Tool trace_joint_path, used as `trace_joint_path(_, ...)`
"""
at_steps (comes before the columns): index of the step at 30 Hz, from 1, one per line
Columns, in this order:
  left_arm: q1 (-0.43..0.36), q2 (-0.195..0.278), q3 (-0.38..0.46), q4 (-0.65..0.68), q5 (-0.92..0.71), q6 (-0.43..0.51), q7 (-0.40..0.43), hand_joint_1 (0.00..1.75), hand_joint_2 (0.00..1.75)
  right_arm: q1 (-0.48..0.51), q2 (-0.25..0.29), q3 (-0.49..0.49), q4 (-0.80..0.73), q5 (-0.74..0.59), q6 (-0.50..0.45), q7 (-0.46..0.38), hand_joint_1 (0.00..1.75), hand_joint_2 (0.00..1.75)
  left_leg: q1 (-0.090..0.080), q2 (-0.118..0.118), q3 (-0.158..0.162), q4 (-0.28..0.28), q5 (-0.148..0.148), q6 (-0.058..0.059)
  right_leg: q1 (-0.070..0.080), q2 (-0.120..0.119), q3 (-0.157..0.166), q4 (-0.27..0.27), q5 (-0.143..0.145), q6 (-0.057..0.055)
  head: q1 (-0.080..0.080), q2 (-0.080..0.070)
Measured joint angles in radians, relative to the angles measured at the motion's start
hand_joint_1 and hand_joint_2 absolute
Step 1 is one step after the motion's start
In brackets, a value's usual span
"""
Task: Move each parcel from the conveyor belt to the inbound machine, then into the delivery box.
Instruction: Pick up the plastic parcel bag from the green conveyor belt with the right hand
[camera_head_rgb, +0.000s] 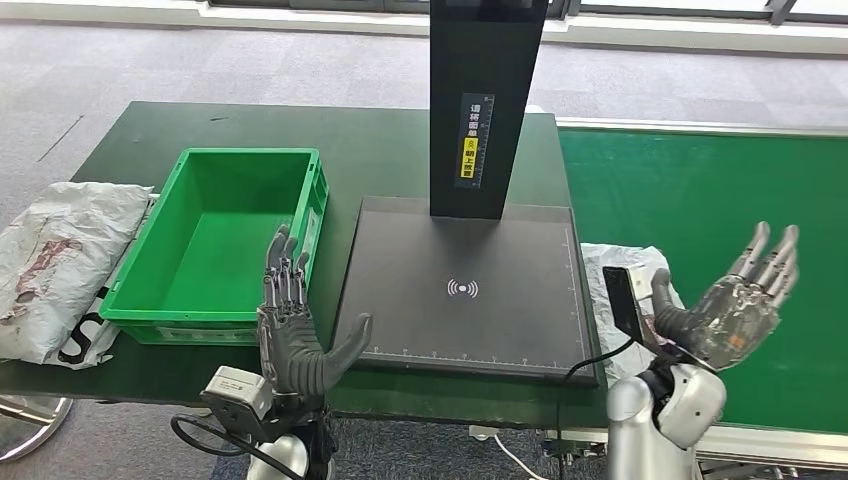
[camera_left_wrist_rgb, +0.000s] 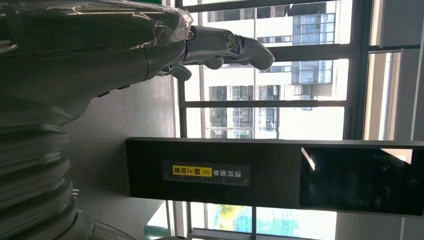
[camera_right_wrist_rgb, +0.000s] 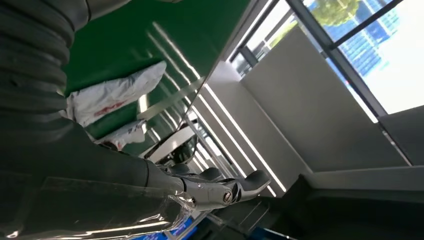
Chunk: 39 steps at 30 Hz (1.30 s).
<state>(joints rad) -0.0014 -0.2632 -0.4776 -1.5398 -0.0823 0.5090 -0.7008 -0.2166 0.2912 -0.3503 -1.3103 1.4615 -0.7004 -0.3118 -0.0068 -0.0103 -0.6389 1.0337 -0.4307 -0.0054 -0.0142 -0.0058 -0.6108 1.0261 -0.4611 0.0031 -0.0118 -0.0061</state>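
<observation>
White poly parcel (camera_head_rgb: 622, 270) on belt (camera_head_rgb: 700, 190), just right of scanner plate (camera_head_rgb: 465, 290) — likely soft, light, slippery; best pinched mid-body. Left hand (camera_head_rgb: 292, 325), right hand (camera_head_rgb: 735, 300) spread, holding nothing.

The dark green table (camera_head_rgb: 390, 150) stretches ahead of me, its far left corner running out over grey carpeted floor (camera_head_rgb: 250, 60). A pale sill (camera_head_rgb: 330, 20) runs along the far edge of that floor. Near me, below the table's left end, sits a shiny round metal base (camera_head_rgb: 25, 415), and a white cable (camera_head_rgb: 510, 455) lies on the floor under the table's near right side. Through my left wrist camera I see dark window frames (camera_left_wrist_rgb: 360, 70) with high-rise buildings (camera_left_wrist_rgb: 315, 45) outside. My right wrist camera catches a grey wall panel (camera_right_wrist_rgb: 310, 100) and a tree (camera_right_wrist_rgb: 340, 10) beyond the glass.
</observation>
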Motion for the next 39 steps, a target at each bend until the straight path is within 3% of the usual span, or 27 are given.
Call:
trace_joint_path(4,0.006,0.0,0.005,-0.005,0.0,0.001,0.0,0.0,1.75,-0.046,0.001,-0.186,0.03,0.029,0.0,0.001,0.0,1.75,-0.001,0.0,0.0,0.0,0.0,0.002,-0.001,0.0,0.0,0.0,0.0,0.002,0.0,0.0)
trace_joint_path(8,0.007,0.0,0.006,-0.006,-0.001,0.001,0.0,0.0,1.75,-0.066,0.004,-0.269,0.048,0.035,0.0,0.004,0.0,1.75,-0.001,0.001,0.0,0.0,0.0,0.002,0.0,0.001,0.0,0.0,0.0,0.002,0.0,0.0)
trace_joint_path(14,0.01,0.0,0.007,-0.01,-0.004,0.001,0.0,0.0,1.75,-0.088,0.003,-0.332,0.106,0.045,0.0,0.068,0.0,1.75,0.0,0.001,0.0,0.0,0.0,0.002,0.0,0.001,0.0,0.0,0.0,0.002,0.0,0.0)
trace_joint_path(29,0.014,0.002,0.008,-0.012,0.0,0.028,0.0,0.0,1.75,-0.152,-0.038,-0.423,0.302,0.063,0.0,0.097,0.0,1.75,0.0,0.001,0.0,0.0,-0.001,0.002,0.0,0.002,0.0,0.0,0.0,0.002,0.0,0.0)
trace_joint_path(33,0.015,0.002,0.009,-0.012,-0.002,0.026,0.0,0.0,1.75,-0.169,-0.047,-0.435,0.361,0.023,0.0,0.069,0.0,1.75,0.0,0.002,0.0,0.0,-0.001,0.002,0.0,0.003,0.0,0.0,0.0,0.002,0.0,0.0)
trace_joint_path(39,0.015,0.002,0.009,-0.011,-0.013,0.012,0.0,0.0,1.75,-0.218,-0.091,-0.465,0.571,-0.114,0.0,-0.027,0.0,1.75,0.0,0.002,0.0,0.0,-0.001,0.002,0.0,0.002,0.0,0.0,0.0,0.002,0.0,0.0)
